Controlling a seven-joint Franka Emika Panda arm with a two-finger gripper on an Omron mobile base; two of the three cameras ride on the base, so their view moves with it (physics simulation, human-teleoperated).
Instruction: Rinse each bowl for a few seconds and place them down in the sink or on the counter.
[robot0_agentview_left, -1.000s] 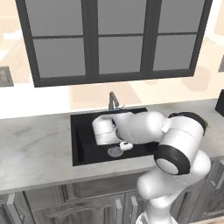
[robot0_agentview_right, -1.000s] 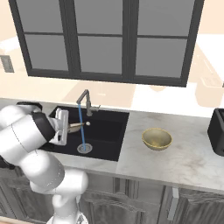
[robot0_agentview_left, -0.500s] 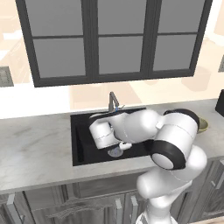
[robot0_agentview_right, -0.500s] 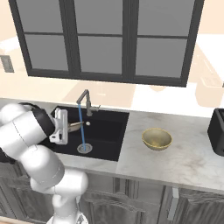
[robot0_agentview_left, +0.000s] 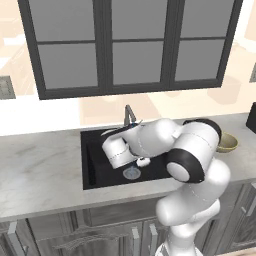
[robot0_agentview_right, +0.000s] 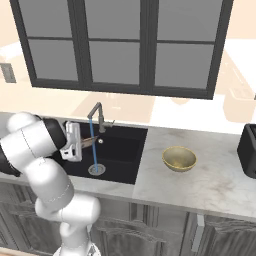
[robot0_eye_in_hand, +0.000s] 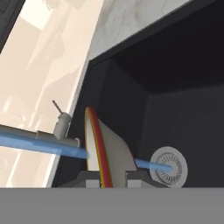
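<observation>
Orange-rimmed and cream inside, the shallow bowl stands on edge at the hand view's lower centre, pinched by the gripper over the black sink. Blue water strikes it. The olive bowl sits right of centre on the counter.

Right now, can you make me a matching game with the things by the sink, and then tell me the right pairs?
Things:
1. shallow bowl
2. olive-yellow bowl
3. drain
4. faucet

Places or states:
A. sitting on the counter
B. pouring a blue stream of water
C. held on edge in the pincer
D. at the bottom of the black sink

Pairs: 1-C, 2-A, 3-D, 4-B
</observation>
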